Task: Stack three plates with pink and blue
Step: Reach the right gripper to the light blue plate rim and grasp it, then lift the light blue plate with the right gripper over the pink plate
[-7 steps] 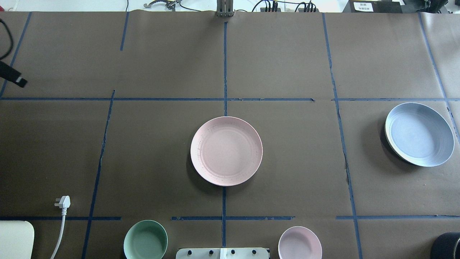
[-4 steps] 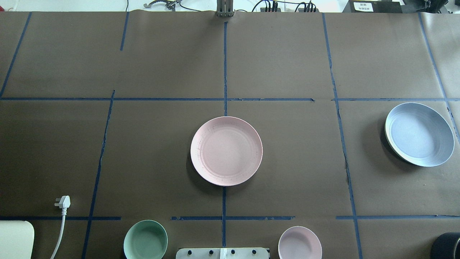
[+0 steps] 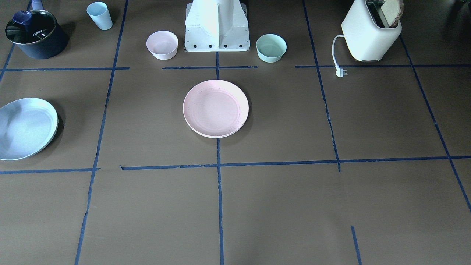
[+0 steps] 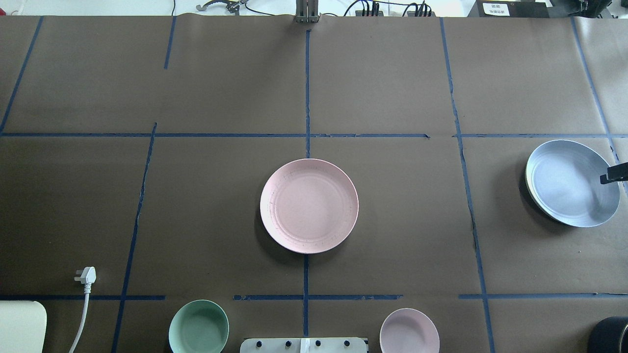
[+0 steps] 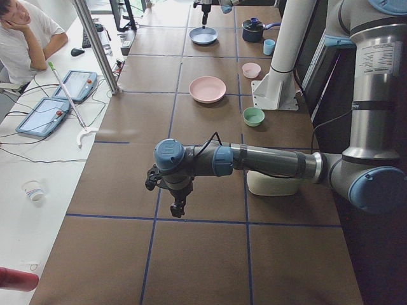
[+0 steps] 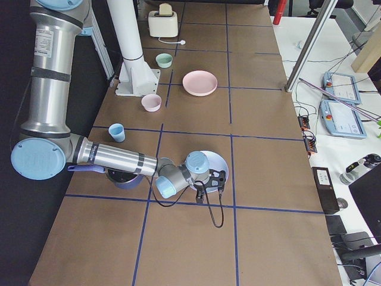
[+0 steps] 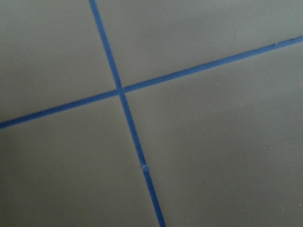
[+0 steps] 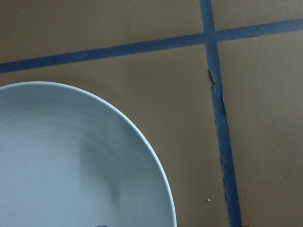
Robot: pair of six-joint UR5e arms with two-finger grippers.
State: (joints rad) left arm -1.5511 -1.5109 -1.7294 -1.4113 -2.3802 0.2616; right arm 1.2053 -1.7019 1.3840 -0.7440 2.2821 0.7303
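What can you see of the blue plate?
The blue plate is round, shallow and matte, pale blue with a raised rim and faint rings inside, empty. It lies on a cream plate, whose edge peeks out beneath, on the robot's right. The right gripper hangs over its rim; contact is unclear.

Right end effector (image 4: 615, 174) above outer rim of round matte pale blue plate (image 4: 564, 184). That plate sits on round matte cream plate (image 4: 528, 189), of which only rim sliver shows. Round matte pale pink plate (image 4: 309, 206) well apart to end effector's left, mid tabletop (image 4: 392, 73). Left end effector (image 5: 177, 206) farther left still, over blue tape cross (image 7: 120, 91). Small deep mint bowl (image 4: 198, 327) and small deep pink bowl (image 4: 409, 331) flank robot base (image 4: 303, 344).
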